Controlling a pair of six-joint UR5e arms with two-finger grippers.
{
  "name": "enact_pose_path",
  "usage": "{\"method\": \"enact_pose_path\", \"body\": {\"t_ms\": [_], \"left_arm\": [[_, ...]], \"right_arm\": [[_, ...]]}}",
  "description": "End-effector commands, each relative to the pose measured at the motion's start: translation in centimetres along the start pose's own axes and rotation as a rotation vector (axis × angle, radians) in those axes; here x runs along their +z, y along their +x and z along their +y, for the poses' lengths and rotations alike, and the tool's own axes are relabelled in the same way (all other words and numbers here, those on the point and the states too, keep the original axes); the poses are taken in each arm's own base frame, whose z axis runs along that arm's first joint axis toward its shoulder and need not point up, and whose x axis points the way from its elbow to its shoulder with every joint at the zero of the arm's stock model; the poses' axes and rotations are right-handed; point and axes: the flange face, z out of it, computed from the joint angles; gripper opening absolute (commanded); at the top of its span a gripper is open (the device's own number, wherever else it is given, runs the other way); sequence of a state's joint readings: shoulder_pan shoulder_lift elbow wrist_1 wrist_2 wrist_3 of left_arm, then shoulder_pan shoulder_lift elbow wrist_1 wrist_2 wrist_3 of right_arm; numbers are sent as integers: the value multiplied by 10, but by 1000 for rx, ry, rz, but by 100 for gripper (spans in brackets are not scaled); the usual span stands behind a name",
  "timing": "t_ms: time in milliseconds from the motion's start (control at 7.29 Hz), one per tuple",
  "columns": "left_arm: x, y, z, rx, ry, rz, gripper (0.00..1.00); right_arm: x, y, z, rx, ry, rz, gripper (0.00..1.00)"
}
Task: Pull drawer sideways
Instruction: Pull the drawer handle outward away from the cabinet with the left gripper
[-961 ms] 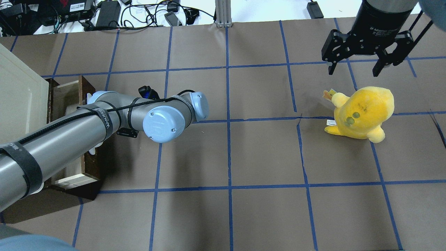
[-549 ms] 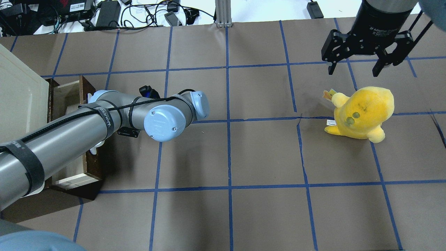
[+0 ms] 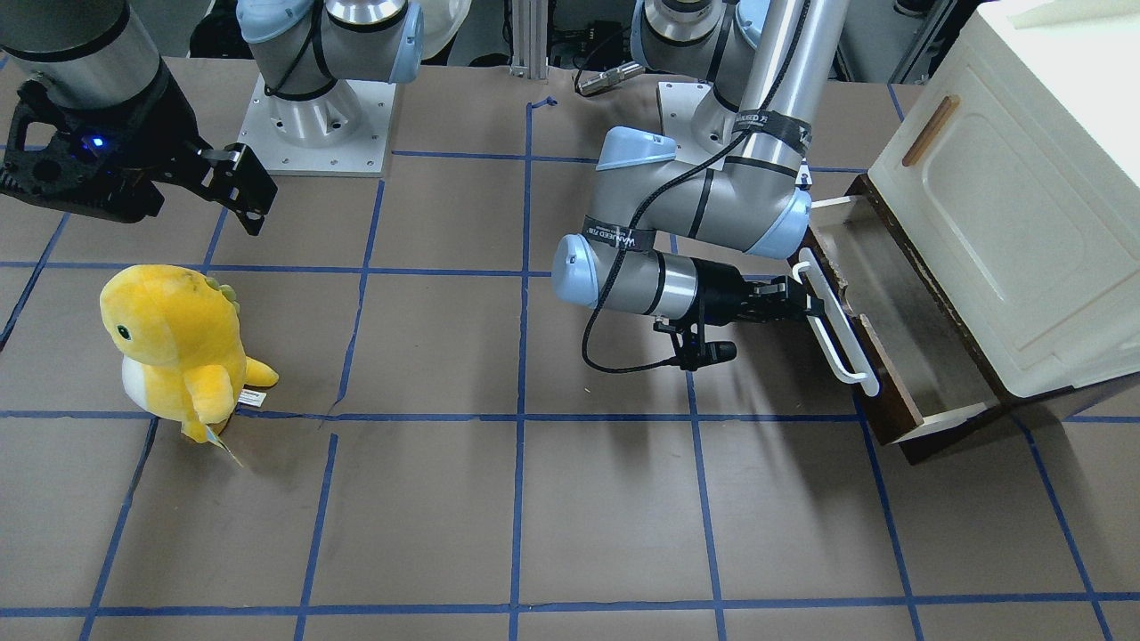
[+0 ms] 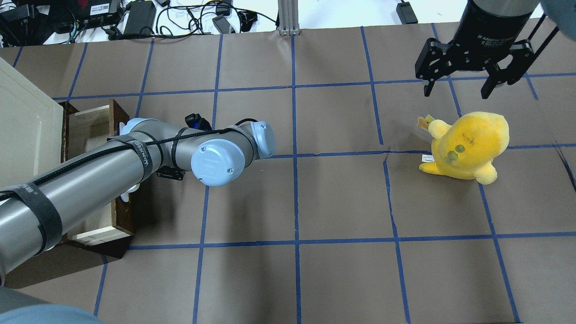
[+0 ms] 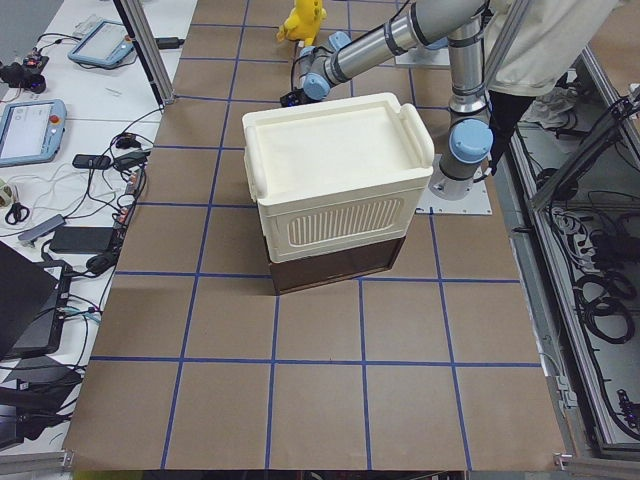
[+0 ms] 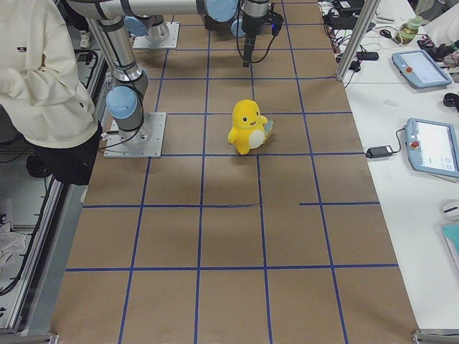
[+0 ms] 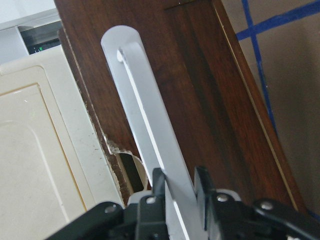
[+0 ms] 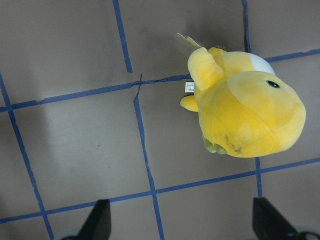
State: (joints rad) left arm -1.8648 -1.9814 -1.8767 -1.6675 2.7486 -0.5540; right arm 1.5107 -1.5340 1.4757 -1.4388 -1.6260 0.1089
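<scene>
Where the drawer lies: the drawer (image 3: pixel 891 303) is found at the table's end on the robot's left, under the cream-white cabinet (image 3: pixel 1006 223); it is partly drawn out, so its pale inner sides and floor are exposed.
Handle: a long white bar handle (image 3: pixel 833 329) is carried on the dark brown front, which faces the table's middle.
Left gripper: the left gripper (image 3: pixel 806 301) is clamped on that bar; in the wrist view the bar (image 7: pixel 145 125) is seen pinched between the two black fingers (image 7: pixel 159 180), on the part of the bar nearer the robot's base rather than at its centre.
Right gripper: the right gripper (image 4: pixel 456 85) is held spread wide and empty, above the table just beyond a yellow plush toy (image 4: pixel 468 144).
Key relation: the bar's long axis is laid along the drawer front, running away from the robot, and it is crossed squarely by the jaws; the drawer body is placed behind the bar, farther toward the robot's left, so the free direction is judged to be sideways toward the robot's right, square to the bar.
Nearer arm: the left arm is already on the handle; the right is well apart, across the table.
Step judged: the pull appears under way, with little travel probably left.
Risk judged: because the grip is off-centre, the drawer could be skewed in its slot.
</scene>
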Motion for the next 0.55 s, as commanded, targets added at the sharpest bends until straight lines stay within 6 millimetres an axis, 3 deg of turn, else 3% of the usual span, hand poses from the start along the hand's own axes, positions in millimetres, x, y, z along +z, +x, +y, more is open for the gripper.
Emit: {"method": "enact_pose_path", "body": {"t_ms": [0, 412], "left_arm": [[-4, 2, 1, 3, 9, -3, 23], [-15, 4, 6, 16, 31, -11, 23]], "right_arm": [[0, 0, 0, 0, 0, 0, 100], [0, 0, 0, 0, 0, 0, 100]]}}
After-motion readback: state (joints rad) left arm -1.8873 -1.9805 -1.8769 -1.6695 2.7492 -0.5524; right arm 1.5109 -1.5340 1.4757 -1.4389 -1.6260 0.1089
